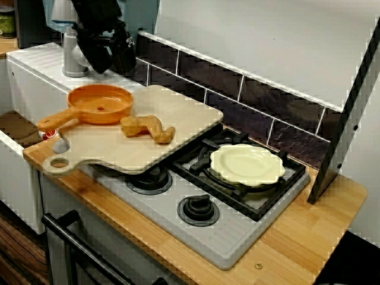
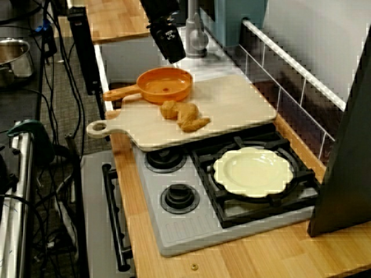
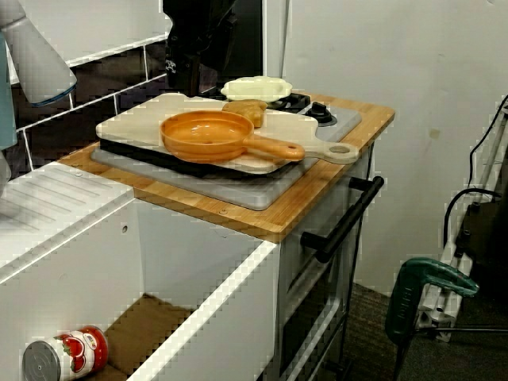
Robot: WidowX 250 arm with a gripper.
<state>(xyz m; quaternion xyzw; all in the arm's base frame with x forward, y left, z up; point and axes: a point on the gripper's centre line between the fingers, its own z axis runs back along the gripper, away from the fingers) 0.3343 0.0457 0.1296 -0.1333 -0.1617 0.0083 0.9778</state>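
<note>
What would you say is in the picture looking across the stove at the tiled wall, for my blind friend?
A black gripper hangs near an orange pan on a pale cutting board, beside a brown piece of food. The board overlaps a grey stove, where a scalloped cream plate rests.

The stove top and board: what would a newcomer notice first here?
The bright orange pan stands on a pale cutting board laid across the stove, a brown breaded food piece beside it. A cream scalloped plate sits on a black burner grate, and the black gripper hangs just behind the pan.
</note>
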